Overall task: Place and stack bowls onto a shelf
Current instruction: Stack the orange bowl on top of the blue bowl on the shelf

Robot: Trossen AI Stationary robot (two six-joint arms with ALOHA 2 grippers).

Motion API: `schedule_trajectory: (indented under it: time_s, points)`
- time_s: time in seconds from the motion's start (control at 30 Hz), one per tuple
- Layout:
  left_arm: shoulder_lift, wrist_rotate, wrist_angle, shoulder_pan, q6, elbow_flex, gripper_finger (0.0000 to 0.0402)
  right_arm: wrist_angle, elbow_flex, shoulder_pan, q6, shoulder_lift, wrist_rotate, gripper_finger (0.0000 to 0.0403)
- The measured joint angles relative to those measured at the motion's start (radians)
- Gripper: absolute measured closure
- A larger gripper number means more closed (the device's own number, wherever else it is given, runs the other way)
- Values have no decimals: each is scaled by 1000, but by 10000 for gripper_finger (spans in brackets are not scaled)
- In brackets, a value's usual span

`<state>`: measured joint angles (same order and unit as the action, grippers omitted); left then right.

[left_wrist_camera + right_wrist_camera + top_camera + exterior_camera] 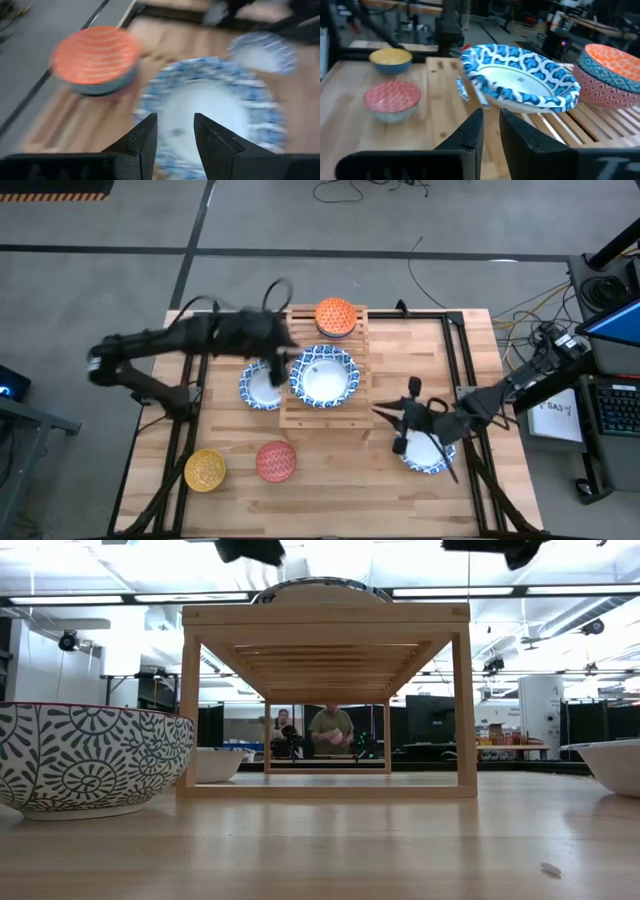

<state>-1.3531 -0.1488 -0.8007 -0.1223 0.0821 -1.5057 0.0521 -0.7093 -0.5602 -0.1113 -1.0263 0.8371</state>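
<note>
The slatted wooden shelf point(325, 415) stands mid-table. A wide blue-patterned bowl point(323, 373) sits on its top, with the orange bowl point(335, 317) behind it at the far end. A second wide bowl point(263, 387) rests on the table against the shelf's left side. My left gripper point(175, 131) hovers open above the shelf bowl point(210, 110), near its left rim. My right gripper point(491, 127) hangs right of the shelf over a third wide bowl point(432, 452), with a narrow gap between its fingers. The yellow bowl point(205, 470) and red bowl point(276, 461) stand near the front edge.
Black frame rails point(455, 370) run along the table's right and left sides. In the low view the red bowl's patterned wall point(90, 760) fills the near left. People sit in the room beyond the shelf point(330, 730). Bare planks point(340, 480) lie in front of the shelf.
</note>
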Motion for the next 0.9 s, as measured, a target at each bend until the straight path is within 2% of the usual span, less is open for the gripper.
schedule_trajectory:
  time_s: [0.13,0.37,0.6,0.9]
  points:
    - [185,-24,248,118,52,276,303,37,-8,113,22,-30,-55,381]
    - [400,-182,486,240,58,594,318,49,-134,392,83,-65,-400,394]
    - [558,-213,654,252,34,802,324,65,-367,624,215,-224,-675,394]
    - [712,-236,705,252,33,930,324,16,-708,828,252,-502,-903,394]
